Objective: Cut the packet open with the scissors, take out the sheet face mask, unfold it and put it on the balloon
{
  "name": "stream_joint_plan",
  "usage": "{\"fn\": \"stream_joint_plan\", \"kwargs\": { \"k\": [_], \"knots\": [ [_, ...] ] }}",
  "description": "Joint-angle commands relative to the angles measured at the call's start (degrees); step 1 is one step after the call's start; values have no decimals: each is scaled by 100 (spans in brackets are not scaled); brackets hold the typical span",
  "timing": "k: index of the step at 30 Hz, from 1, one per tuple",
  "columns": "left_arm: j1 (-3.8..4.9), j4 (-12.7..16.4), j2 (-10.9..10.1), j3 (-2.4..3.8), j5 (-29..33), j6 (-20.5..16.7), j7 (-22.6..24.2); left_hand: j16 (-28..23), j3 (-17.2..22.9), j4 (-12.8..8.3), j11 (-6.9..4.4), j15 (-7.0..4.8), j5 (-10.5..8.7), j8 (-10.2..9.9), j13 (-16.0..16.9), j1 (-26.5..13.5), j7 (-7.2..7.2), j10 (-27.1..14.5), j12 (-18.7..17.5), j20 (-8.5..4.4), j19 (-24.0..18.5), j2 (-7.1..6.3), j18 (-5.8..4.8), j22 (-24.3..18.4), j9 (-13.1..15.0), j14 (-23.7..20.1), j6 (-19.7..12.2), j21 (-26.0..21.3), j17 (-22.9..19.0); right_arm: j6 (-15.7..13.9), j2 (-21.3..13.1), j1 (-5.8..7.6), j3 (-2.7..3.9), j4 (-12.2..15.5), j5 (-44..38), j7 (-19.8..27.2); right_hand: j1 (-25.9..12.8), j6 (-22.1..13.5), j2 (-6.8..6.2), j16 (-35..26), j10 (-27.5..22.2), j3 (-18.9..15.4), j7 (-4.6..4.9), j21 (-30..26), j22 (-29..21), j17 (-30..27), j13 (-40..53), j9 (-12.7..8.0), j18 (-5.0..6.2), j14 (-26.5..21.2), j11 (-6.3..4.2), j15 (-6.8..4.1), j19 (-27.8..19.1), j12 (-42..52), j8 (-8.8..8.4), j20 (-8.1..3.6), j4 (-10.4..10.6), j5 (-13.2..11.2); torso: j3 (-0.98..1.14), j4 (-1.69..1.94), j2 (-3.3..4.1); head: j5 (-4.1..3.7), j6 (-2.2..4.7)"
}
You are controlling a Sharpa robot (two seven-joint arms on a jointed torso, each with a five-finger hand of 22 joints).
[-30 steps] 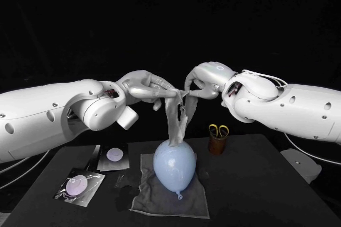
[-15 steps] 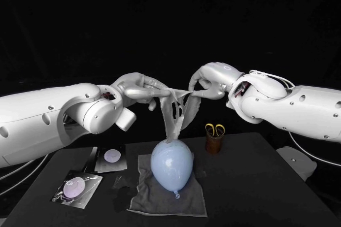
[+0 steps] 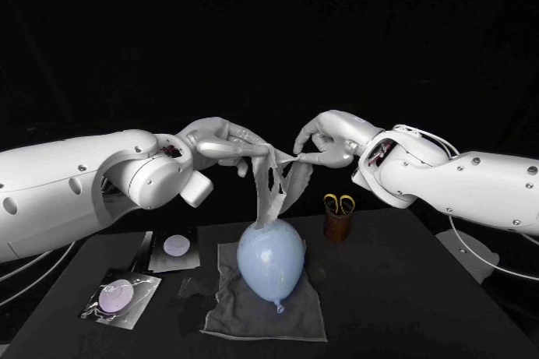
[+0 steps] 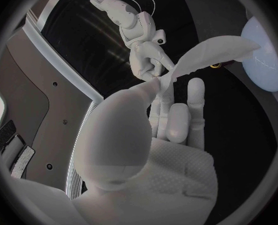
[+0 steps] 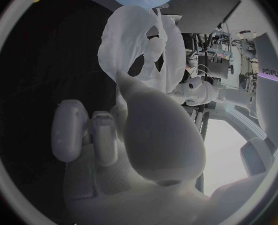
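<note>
Black table [image 3: 427, 297] w/ black backdrop behind. On it a pale blue balloon [image 3: 273, 258] lies lengthwise on a grey cloth [image 3: 303, 316], knot end toward the robot.

Sheet face mask [image 3: 275, 184] hangs in the air above the balloon's far end, strung between both hands. It is bunched and twisted, not spread flat. In the right wrist view the cut-out holes show, w/ the balloon just past the mask's lower edge. The mask's bottom tip comes down to the balloon's far end; can't tell if it actually touches.

Left hand [image 3: 225, 145] is above and left of the balloon. Thumb and a finger pinch the mask's upper edge; in the left wrist view one of the other fingers [image 4: 195, 97] is curled in.

Right hand [image 3: 320, 141] is above and right of the balloon, facing the left hand. Its fingertips are closed on the mask's other upper corner, rest of the fingers curled.

Right of the balloon and a bit behind: scissors [image 3: 338, 203], yellow handles up, standing in a brown cup [image 3: 336, 228].

Left of the balloon: two flat packets, each w/ a pale round mark. The far packet [image 3: 174, 248] is near the cloth's edge. The near packet [image 3: 120, 297] is further left, toward the robot.
</note>
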Motion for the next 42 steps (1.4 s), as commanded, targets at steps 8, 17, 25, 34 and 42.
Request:
{"fn": "stream_joint_plan", "kwargs": {
  "k": [8, 17, 25, 34, 42],
  "knots": [
    [3, -131, -62, 7, -762, -45, 121, -150, 44, -4, 47, 45, 17, 6, 91, 100, 51, -276, 31, 44, -148, 82, 56, -74, 101, -480, -75, -131, -562, -376, -92, -22, 1, 133, 975, 85, 120, 18, 141, 25, 116, 202, 1, 126, 1142, 1508, 360, 70, -70, 608, -39, 31, 98, 77, 148, 54, -54, 4, -6, 2, 8, -16, 12],
    [-2, -207, -66, 7, -995, -209, 246, -153, 43, -43, 54, 50, 16, 20, 127, 136, 66, -328, 72, 53, -160, 37, 59, -78, 124, -500, -59, -140, -556, -303, -138, -24, 4, 243, 1260, 106, 101, -2, 117, 25, 159, 273, 2, 137, 1144, 1508, 407, 109, -71, 608, -40, 29, 103, 121, 215, 54, -86, 4, -6, 0, 12, -13, 26],
    [-52, -249, -37, 6, -1083, -222, 290, -160, 18, -39, 64, 59, 16, 26, 146, 116, 68, -363, 90, 60, -169, 6, 57, -81, 135, -541, -45, -146, -604, -277, -131, 7, 18, 311, 1283, 3, 70, -31, 129, 25, 243, 374, 5, 126, 1141, 1508, 526, 153, -69, 608, -38, 30, 100, 240, 288, 53, -120, 5, -7, -4, 15, -17, 43],
    [-84, -282, -31, 6, -1560, -344, 460, -200, -101, 24, 115, 109, 16, -139, 151, 35, 95, -556, 57, 106, -230, -143, 53, -120, 71, -715, -177, -219, -793, 7, -84, 135, 44, 364, 1124, -405, 12, -68, 138, 25, 271, 484, 3, 121, 1139, 1508, 573, 206, -67, 608, -39, 29, 99, 281, 371, 53, -169, 4, -11, 4, 13, -34, 54],
    [-166, -340, -19, 6, -1948, -404, 594, -254, -94, 18, 157, 140, 15, -228, 116, 82, 138, -632, -11, 126, -245, -182, 54, -138, 25, -890, -194, -248, -1042, 461, 24, 292, 69, 321, 992, -716, -26, -87, 108, 25, 273, 515, 2, 111, 1136, 1508, 578, 227, -65, 608, -40, 29, 95, 281, 403, 52, -192, 4, -13, 4, 20, -33, 86]
  ]
}}
